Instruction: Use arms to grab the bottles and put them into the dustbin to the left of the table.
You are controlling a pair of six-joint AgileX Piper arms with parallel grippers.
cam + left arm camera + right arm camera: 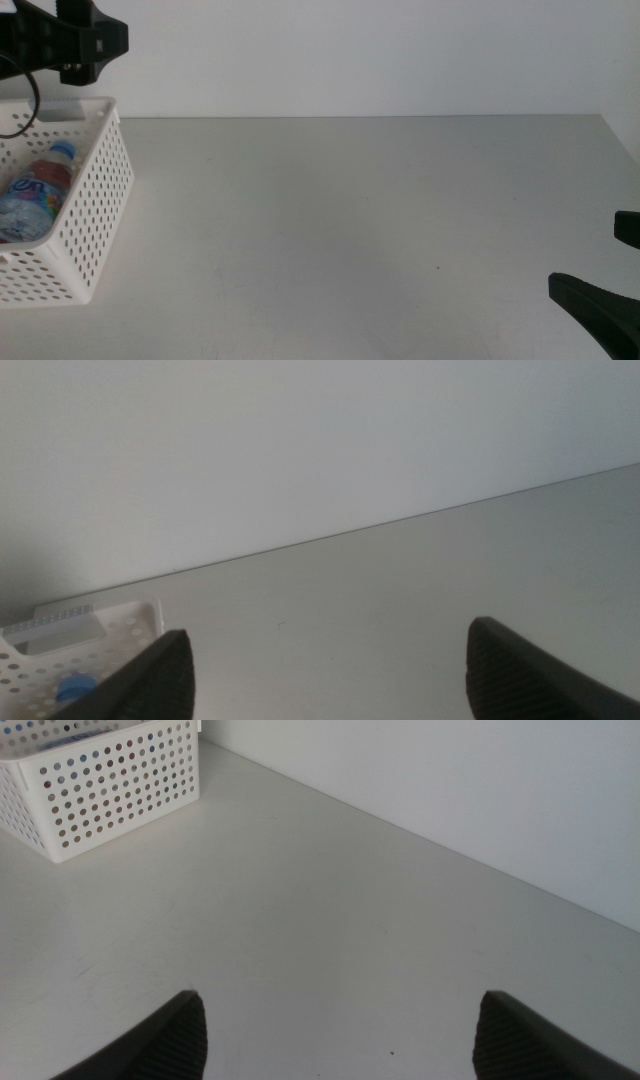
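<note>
The white perforated dustbin (95, 215) stands at the table's left end. A clear water bottle (30, 195) with a blue cap lies inside it, with a bit of red beside it. The cap also shows in the left wrist view (70, 687). The tea bottle and the soda can are not clearly in view. My left gripper (95, 45) hangs above the dustbin's far rim; its jaws stand wide apart and empty (330, 660). My right gripper (610, 265) waits raised at the table's right front, open and empty (340, 1020).
The light-grey table (350, 220) carries nothing but the dustbin, which also shows in the right wrist view (100, 785). A white wall runs behind the table's far edge. A black cable hangs from the left arm over the dustbin.
</note>
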